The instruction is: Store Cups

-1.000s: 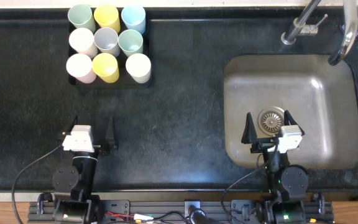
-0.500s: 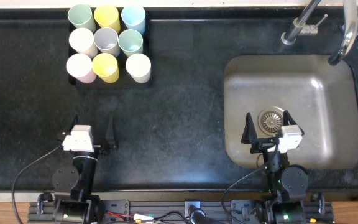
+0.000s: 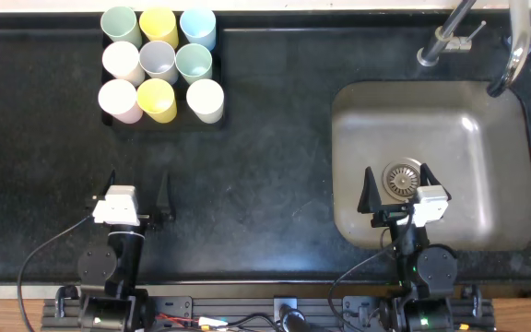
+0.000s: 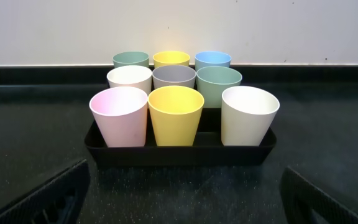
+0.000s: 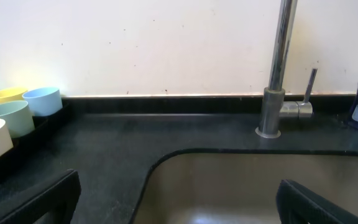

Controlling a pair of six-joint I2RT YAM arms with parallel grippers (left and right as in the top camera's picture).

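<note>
Inside black tray (image 4: 180, 153), nine smooth tapered cups (image 4: 175, 115)

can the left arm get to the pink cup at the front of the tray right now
Probably yes. The left claw is open and faces the tray across bare counter, and the pink cup stands in the nearest row at a corner. The yellow cup beside it leaves little room there.

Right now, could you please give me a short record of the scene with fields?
cups: nine, upright, three rows of three
holder: black tray, far left of counter
left gripper: open, empty, over counter
right gripper: open, empty, over sink
sink: right of counter, faucet behind
</note>
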